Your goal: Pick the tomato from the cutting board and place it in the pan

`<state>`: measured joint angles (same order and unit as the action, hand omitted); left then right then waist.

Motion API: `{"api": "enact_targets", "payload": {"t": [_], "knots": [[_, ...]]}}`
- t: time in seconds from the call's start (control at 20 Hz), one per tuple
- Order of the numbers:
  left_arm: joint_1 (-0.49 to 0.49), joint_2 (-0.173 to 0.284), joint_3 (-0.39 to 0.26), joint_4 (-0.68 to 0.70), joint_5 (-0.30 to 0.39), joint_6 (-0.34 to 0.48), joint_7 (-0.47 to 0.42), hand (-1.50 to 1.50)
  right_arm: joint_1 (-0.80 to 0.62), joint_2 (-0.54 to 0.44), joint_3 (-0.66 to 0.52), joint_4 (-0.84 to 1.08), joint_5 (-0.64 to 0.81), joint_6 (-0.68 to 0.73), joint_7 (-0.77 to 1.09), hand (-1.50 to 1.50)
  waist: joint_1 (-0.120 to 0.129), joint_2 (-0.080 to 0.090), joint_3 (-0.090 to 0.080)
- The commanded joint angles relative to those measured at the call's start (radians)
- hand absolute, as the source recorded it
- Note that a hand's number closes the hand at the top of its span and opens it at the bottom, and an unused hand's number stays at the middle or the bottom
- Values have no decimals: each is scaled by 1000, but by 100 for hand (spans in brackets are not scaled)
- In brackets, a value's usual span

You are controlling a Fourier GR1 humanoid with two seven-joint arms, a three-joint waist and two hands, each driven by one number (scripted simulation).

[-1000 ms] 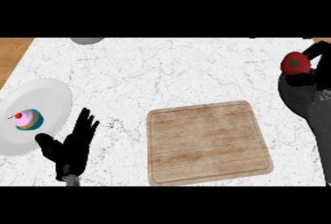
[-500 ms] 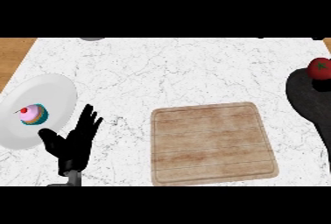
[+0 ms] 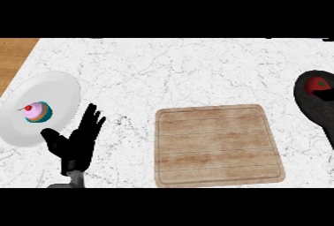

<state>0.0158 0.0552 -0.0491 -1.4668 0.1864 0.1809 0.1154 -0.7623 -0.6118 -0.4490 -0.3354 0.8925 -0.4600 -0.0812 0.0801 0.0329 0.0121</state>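
Tomato [image 3: 319,83] sat inside our dark pan [image 3: 306,102] at the counter's [image 3: 183,70] right edge | cutting board [image 3: 218,145] lay bare | our left hand [image 3: 77,142] rested upright, fingers spread, beside a cupcake [image 3: 36,111] plate [image 3: 55,90].

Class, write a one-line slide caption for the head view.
Tomato in the pan, cutting board bare, left hand open beside the cupcake plate.

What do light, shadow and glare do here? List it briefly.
Head view: even light, with no glare on the plate or the counter; the black pan, cut by the right edge, shows little inner detail around the tomato; the left robot hand reads as a dark outline.
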Motion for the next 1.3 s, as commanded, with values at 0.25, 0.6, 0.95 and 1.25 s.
{"api": "enact_targets", "payload": {"t": [0.25, 0.6, 0.95, 1.25], "knots": [[9, 3, 17, 17, -1, 20, 22, 0, -74, 7, -261, 5, -324, 159, -304, -150, -31, -7, -2], [6, 23, 24, -19, -3, 33, 76, 0, -27, -91, -417, 84, -505, 441, -400, -150, -48, -14, -4], [51, 2, 21, 20, -1, 12, 6, 0, 141, -144, -470, 124, -595, 764, -594, -150, -68, -21, -7], [84, -18, 4, -36, -18, 44, 37, 0, 192, -170, -409, 85, -604, 854, -604, -150, -69, -29, -10]]}}
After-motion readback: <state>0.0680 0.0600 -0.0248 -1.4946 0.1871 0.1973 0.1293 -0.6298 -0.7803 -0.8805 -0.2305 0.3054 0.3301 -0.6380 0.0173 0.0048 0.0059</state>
